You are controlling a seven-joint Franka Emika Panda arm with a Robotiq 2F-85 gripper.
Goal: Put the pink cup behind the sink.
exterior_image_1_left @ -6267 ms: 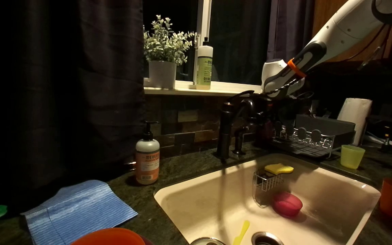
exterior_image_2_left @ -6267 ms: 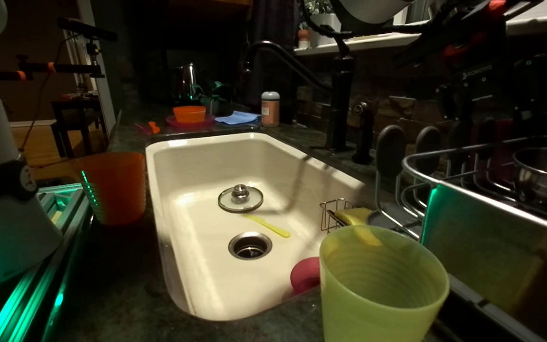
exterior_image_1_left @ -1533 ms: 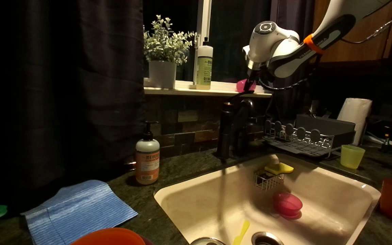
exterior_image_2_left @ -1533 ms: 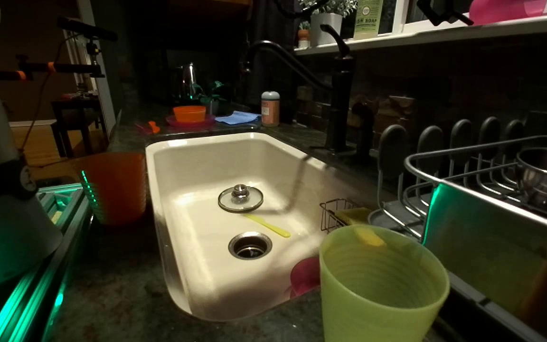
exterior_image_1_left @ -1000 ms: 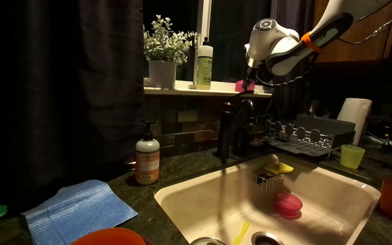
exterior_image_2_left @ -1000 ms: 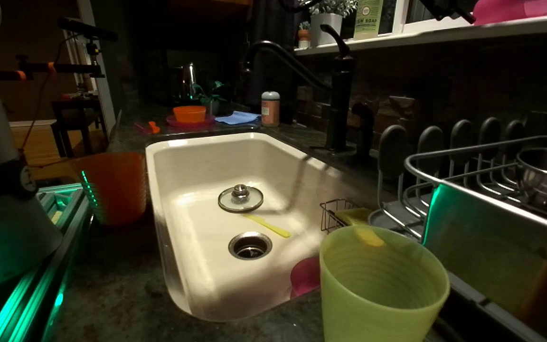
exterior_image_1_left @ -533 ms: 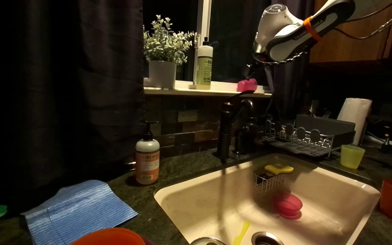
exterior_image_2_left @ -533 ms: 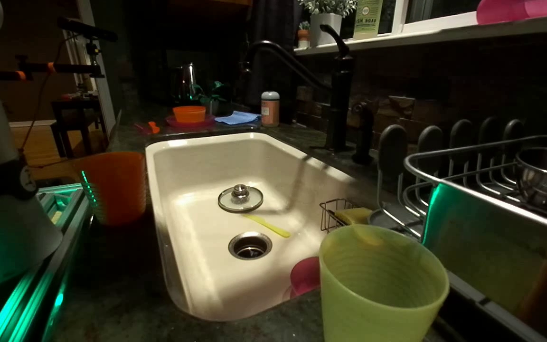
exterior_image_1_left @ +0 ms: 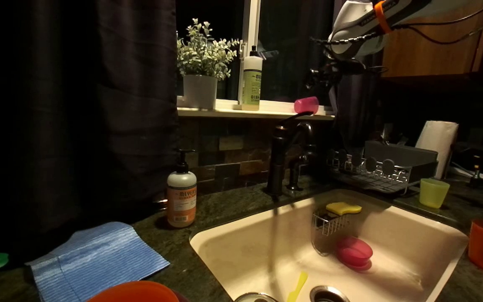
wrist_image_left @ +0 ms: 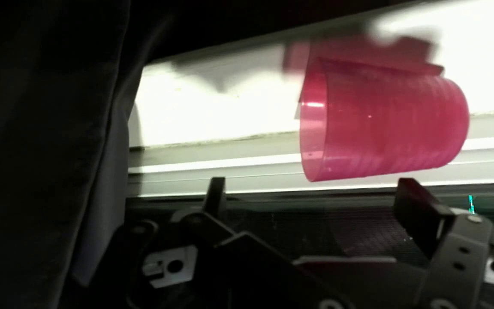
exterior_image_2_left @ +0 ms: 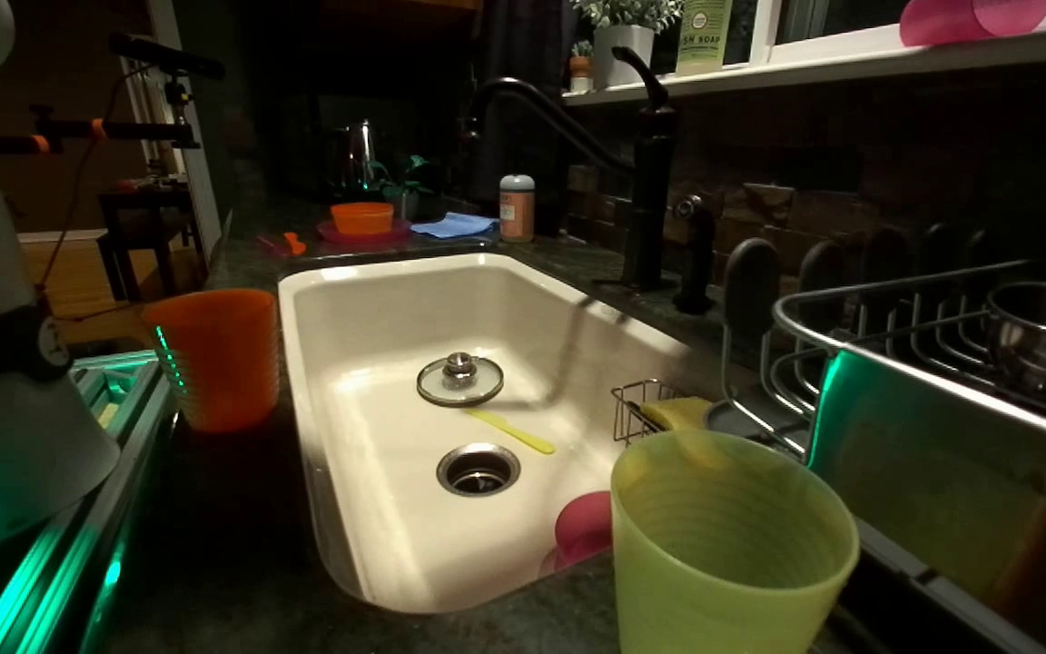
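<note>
The pink cup (exterior_image_1_left: 306,105) lies on its side on the windowsill behind the sink (exterior_image_1_left: 245,247). It also shows at the top right of an exterior view (exterior_image_2_left: 941,22). In the wrist view the cup (wrist_image_left: 384,122) has its open mouth toward the left. My gripper (wrist_image_left: 312,179) is open and empty, its two fingers wide apart. In an exterior view the gripper (exterior_image_1_left: 315,79) is dark and hangs above the sill and the cup, apart from it. The sink also shows in an exterior view (exterior_image_2_left: 396,400).
A dark faucet (exterior_image_1_left: 277,163) stands below the sill. A green soap bottle (exterior_image_1_left: 252,90) and a potted plant (exterior_image_1_left: 200,92) stand on the sill. A rounder pink item (exterior_image_1_left: 354,252) lies in the sink. A dish rack (exterior_image_1_left: 371,176) and yellow-green cup (exterior_image_1_left: 433,193) are at the right.
6.3 s ago no cup showed on the sill. By 1.5 s ago the pink cup was there beside my gripper. Since then my gripper has risen away from it, and the cup has shifted slightly.
</note>
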